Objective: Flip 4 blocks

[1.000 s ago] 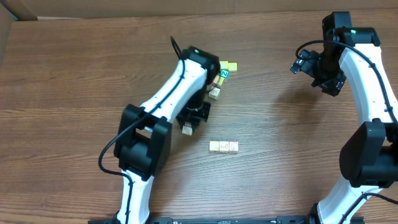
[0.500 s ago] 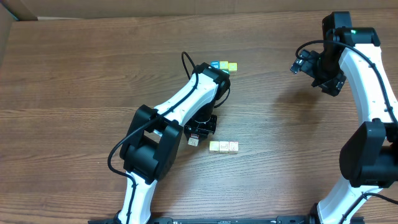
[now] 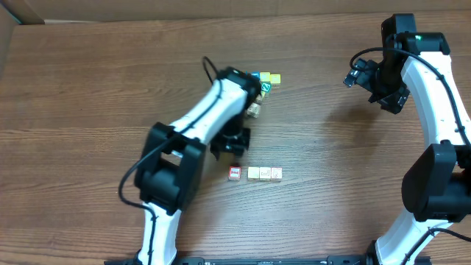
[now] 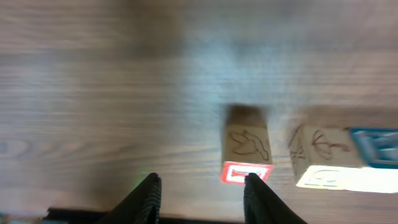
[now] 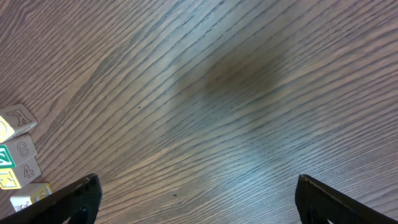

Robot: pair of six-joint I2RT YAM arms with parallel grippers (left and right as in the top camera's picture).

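Note:
A short row of small wooden blocks lies at mid-table. Its left end is a block with a red-printed top (image 3: 235, 174); a yellowish block (image 3: 253, 173), a cream block (image 3: 264, 173) and another reddish one (image 3: 275, 173) follow to the right. My left gripper (image 3: 234, 141) hovers just behind the row, open and empty. In the left wrist view the red-topped block (image 4: 247, 155) stands just beyond the right fingertip (image 4: 256, 194), with the left gripper (image 4: 200, 185) holding nothing. My right gripper (image 3: 383, 92) hangs wide open at the far right, over bare wood (image 5: 198, 186).
A cluster of other cubes sits behind the left arm: blue-printed (image 3: 255, 76), yellow (image 3: 271, 77), green-printed (image 3: 266, 87) and a pale one (image 3: 254, 109). Some of these show at the left edge of the right wrist view (image 5: 17, 149). Brown wall at the back.
The left gripper carried a block down to the row's left end, let it go red face up, and has drawn back away from it, jaws closing. The right arm has not moved.

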